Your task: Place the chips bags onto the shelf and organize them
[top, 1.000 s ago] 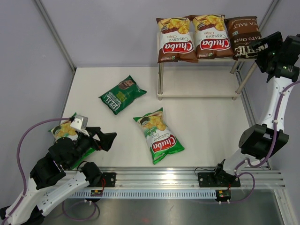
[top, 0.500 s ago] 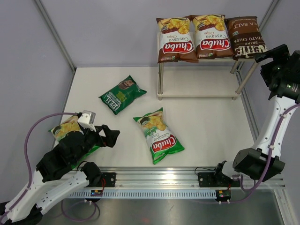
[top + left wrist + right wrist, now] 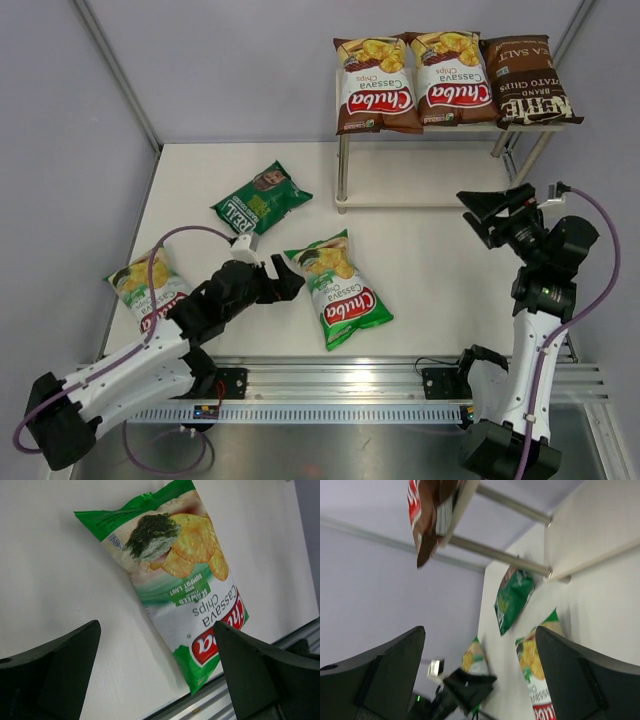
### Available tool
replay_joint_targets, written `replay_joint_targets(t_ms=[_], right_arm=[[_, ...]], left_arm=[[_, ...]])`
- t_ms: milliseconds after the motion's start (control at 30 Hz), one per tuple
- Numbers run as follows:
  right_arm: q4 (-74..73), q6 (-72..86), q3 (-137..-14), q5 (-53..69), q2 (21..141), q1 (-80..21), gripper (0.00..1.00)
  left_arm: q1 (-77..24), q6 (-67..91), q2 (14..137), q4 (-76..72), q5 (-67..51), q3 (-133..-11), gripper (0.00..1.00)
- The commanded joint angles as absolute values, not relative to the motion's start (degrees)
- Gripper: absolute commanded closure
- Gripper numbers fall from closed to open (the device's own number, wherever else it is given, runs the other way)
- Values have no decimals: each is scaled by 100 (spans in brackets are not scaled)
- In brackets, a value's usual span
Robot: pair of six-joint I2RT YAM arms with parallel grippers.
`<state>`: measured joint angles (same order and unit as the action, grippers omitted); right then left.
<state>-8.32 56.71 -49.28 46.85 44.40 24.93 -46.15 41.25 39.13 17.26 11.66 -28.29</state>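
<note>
Two brown Chuba bags [image 3: 377,85] [image 3: 452,78] and the dark-brown Kettle bag [image 3: 528,82] lie on the top board of the shelf [image 3: 420,186]. The dark-green REAL bag [image 3: 261,201] and two light-green Chuba bags, one central [image 3: 340,291] and one at the left [image 3: 146,286], lie on the table. My left gripper [image 3: 288,281] is open and empty just left of the central bag, which fills the left wrist view [image 3: 186,580]. My right gripper [image 3: 473,217] is open and empty, raised in front of the shelf's right part.
Grey walls close in the white table [image 3: 220,255] on the left, back and right. A metal rail [image 3: 330,378] runs along the near edge. The right wrist view shows a shelf leg [image 3: 496,550], the REAL bag [image 3: 512,597] and my left arm [image 3: 465,686].
My left arm has swung right, from over the left light-green bag to beside the central one. My right arm has come down from the Kettle bag to in front of the shelf.
</note>
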Motion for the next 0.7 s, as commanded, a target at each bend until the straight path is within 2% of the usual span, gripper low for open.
replay_joint_targets(t_ms=[0, 267, 667], right_arm=[[-342, 5845, -4475, 5509, 3894, 2145, 0], [-414, 5757, -4157, 5792, 3358, 1512, 1], [-141, 5915, -4052, 5854, 3287, 1318, 1]], left_arm=[[-4018, 4842, 4786, -961, 186, -2436, 1], [-3156, 5387, 7091, -4145, -1115, -1680, 1], [-3094, 6379, 10413, -8794, -1337, -1266, 1]])
